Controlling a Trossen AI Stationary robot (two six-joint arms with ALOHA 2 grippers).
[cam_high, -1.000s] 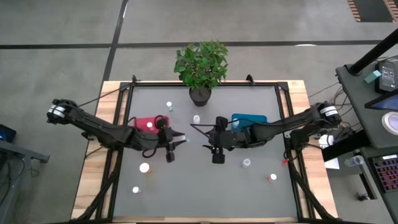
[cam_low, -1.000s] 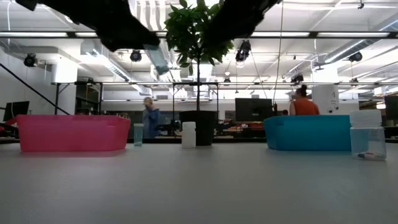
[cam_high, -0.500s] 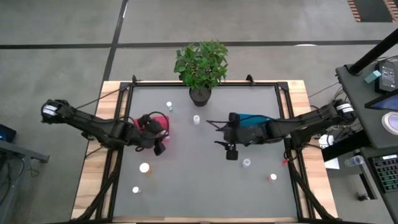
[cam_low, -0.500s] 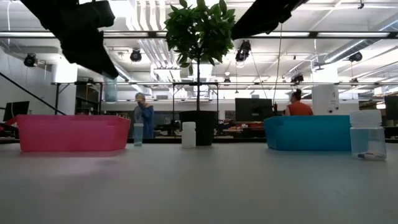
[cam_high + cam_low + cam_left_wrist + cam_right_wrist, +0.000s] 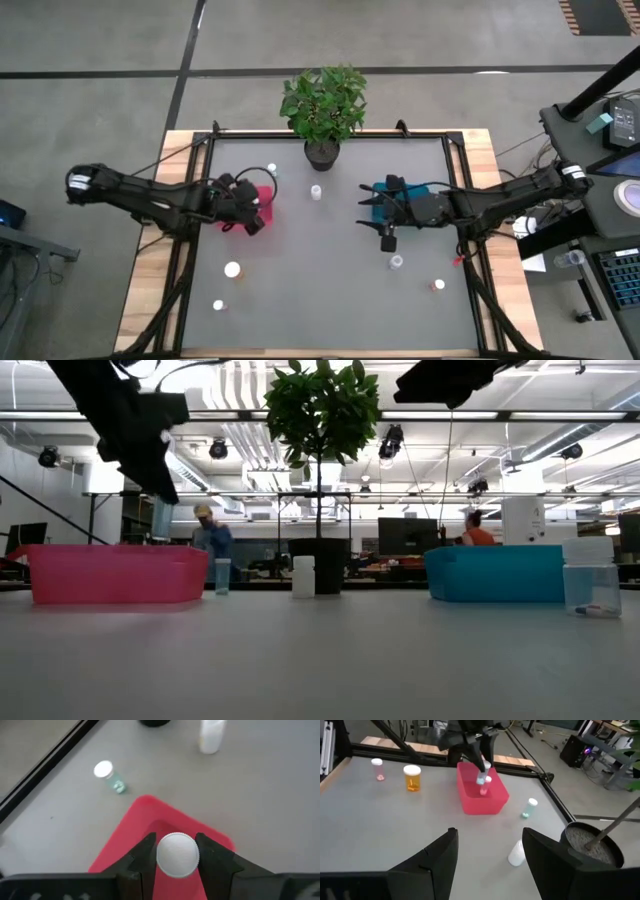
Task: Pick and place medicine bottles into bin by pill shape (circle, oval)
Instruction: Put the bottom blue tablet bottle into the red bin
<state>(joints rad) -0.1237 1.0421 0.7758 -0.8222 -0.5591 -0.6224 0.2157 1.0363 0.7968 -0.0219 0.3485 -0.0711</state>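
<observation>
My left gripper is shut on a small clear medicine bottle with a white cap and holds it over the red bin. My right gripper stands open with nothing between its fingers, above the table by the near side of the teal bin. Other medicine bottles stand on the table: one beyond the red bin, one between the bins, two near left, two near right. My left gripper pinches the bottle between its two fingers at the capped end, one finger on each side. The fingers slant downward from the table's left. The bottle hangs below them, cap up, lifted clear above the red bin.
A potted plant in a black pot stands at the middle of the far edge. A black frame rail runs round the table. Bare grey table lies between the two bins and along the near middle.
My left gripper has carried the bottle from the table's middle toward the left and far edge until it stands over the red bin, and it has tipped to point further down. My right gripper has drawn back toward the right edge, beside the teal bin.
</observation>
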